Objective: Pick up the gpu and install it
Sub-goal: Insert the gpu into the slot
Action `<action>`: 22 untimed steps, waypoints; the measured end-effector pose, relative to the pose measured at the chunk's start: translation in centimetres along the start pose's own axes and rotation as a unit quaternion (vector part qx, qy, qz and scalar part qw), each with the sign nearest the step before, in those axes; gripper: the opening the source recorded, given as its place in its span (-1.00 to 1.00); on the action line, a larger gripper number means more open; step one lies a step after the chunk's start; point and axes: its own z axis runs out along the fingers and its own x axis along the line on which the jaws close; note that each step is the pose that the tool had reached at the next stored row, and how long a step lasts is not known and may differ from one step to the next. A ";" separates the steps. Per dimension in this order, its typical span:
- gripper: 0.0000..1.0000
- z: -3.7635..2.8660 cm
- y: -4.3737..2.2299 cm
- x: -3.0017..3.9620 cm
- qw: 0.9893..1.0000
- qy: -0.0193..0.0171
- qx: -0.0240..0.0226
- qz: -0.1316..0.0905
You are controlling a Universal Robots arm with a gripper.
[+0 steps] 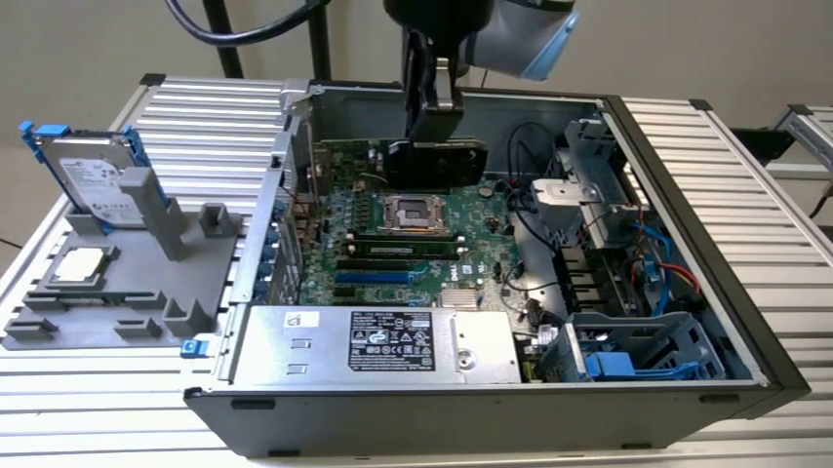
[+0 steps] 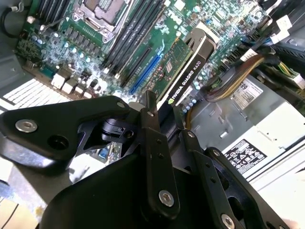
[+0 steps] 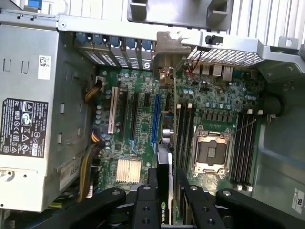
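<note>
The gpu [image 1: 438, 163] hangs edge-down inside the open computer case [image 1: 677, 195], above the green motherboard [image 1: 377, 253] and near its far end by the CPU socket [image 1: 414, 211]. My gripper [image 1: 431, 102] is shut on the card's upper edge. In the second wrist view the gripper [image 2: 164, 114] clamps the gpu [image 2: 188, 71], whose black cooler face shows over the blue slot [image 2: 145, 71]. In the first wrist view the gripper [image 3: 167, 177] holds the gpu [image 3: 165, 143] edge-on, with its silver bracket [image 3: 167, 57] toward the case's slot openings.
A grey fixture [image 1: 117, 292] on the exterior view's left carries a silver hard drive with blue clips [image 1: 98, 180] and a small square chip [image 1: 81, 263]. The power supply [image 1: 390, 341] sits at the case's near side, and cables and a drive cage [image 1: 638, 356] lie on the right.
</note>
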 end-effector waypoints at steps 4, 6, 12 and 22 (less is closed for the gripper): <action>-1.00 0.31 0.00 0.01 1.000 0.000 0.001 0.000; -1.00 0.46 -0.01 0.01 1.000 0.000 0.001 0.000; -1.00 0.85 -0.02 0.02 1.000 0.000 0.002 0.000; -1.00 1.41 -0.02 0.04 1.000 0.000 0.003 0.000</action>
